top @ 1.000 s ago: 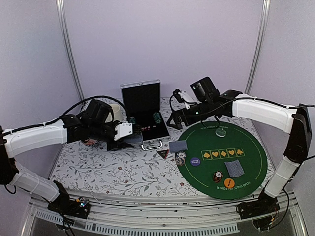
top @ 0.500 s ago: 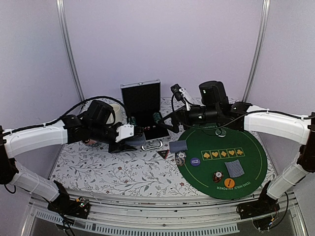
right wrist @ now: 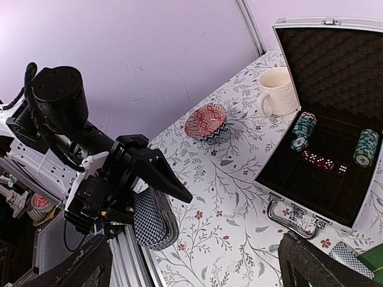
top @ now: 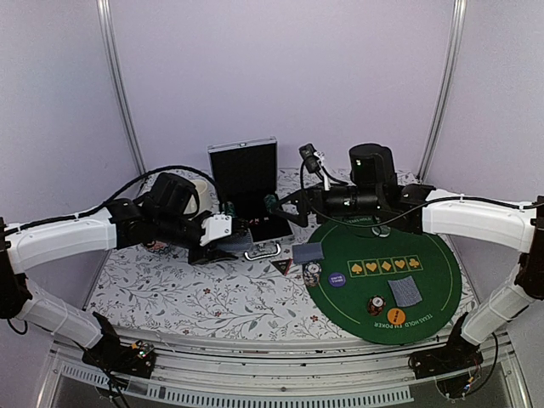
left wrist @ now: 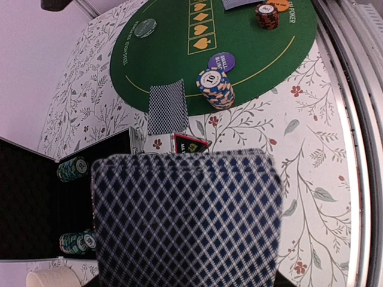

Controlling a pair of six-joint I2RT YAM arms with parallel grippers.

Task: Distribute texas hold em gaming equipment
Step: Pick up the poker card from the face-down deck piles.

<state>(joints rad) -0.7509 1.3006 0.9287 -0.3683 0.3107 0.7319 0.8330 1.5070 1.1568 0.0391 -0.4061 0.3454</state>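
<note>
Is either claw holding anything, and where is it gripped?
Left gripper holds the card deck, apparently by its side edges; right gripper is open, empty.

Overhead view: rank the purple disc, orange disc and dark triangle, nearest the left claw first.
From the left claw:
1. Dark triangle, beside the mat's left edge.
2. Purple disc, on the mat's left side.
3. Orange disc, at the mat's near edge.
</note>
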